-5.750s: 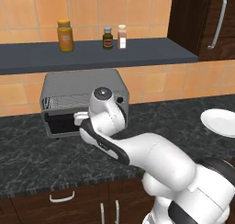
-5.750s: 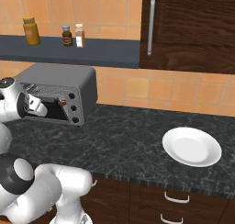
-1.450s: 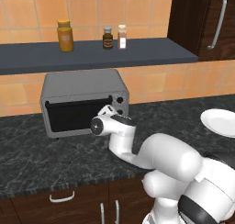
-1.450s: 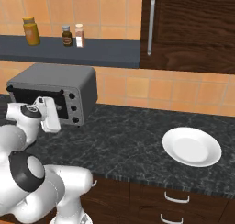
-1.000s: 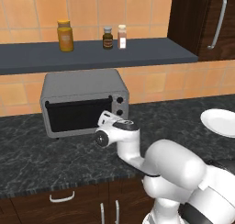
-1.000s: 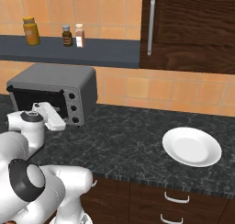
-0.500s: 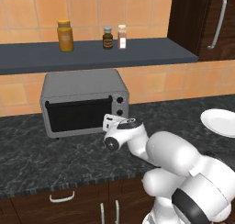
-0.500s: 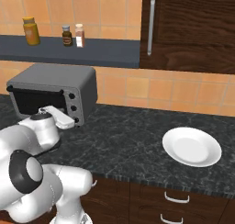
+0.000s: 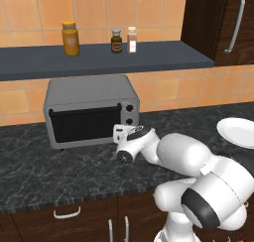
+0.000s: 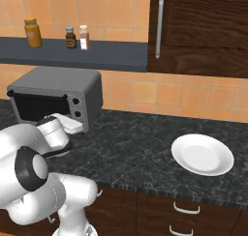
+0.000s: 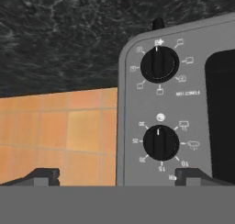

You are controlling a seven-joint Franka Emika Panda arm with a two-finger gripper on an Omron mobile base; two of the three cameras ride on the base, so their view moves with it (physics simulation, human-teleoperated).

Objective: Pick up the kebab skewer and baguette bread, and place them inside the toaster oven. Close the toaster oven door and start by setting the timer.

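The gripper (image 9: pixel 118 132) hangs low over the dark stone counter (image 9: pixel 59 171), just in front of the toaster oven's lower right corner, its two fingers spread wide apart with nothing between them. In the hand view the fingertips (image 11: pixel 43 175) frame the oven's control panel, which appears upside down there, with two black knobs (image 11: pixel 159 64) close ahead. The toaster oven (image 9: pixel 89 114) sits on the counter against the orange tiled wall, and the toaster oven door (image 9: pixel 85 123) is shut, its dark glass upright. Whether the baguette is inside cannot be told. Off to the right lies a white plate (image 10: pixel 202 154). Farthest back, a shelf (image 9: pixel 99 60) above the oven carries three jars (image 9: pixel 70 38).
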